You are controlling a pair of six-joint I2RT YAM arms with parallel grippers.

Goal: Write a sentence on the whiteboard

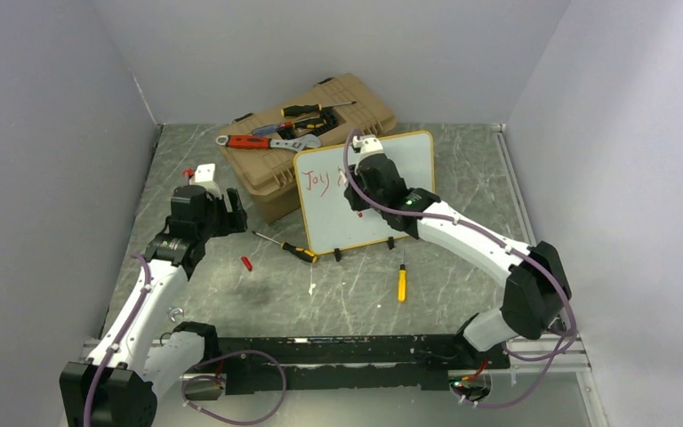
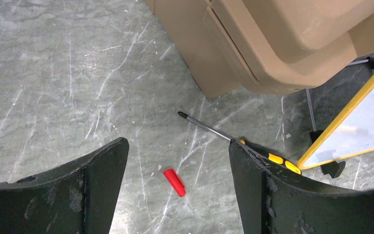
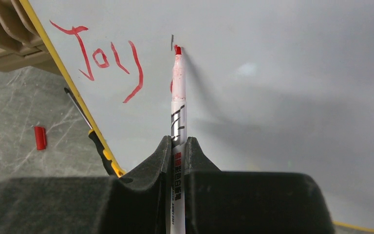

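Right fingers [image 3: 152,168] pinch a red marker [image 3: 177,97], tip on the whiteboard [image 3: 282,92].
The red sentence [image 3: 102,58] reads "Joy"; barrel print illegible. Left fingers [image 2: 100,168] gape wide, empty, over the tabletop [image 2: 53,73].

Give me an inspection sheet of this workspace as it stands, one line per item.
Surface: grey marbled table, lightly scratched.
Job's things: whiteboard upright on black feet next to the toolbox; sentence reads "Joy" in red, with a next letter begun; marker tip at the board, right of it.
Clutter: tan toolbox with wrench and screwdrivers on its lid; red cap, black-yellow screwdriver and yellow screwdriver loose on the table.
Grippers: left gripper open, empty, above the cap; right gripper shut on the marker.
Cables: purple cables looped at the near edge; one arcs in front of the board.
Surroundings: plain grey walls on three sides.
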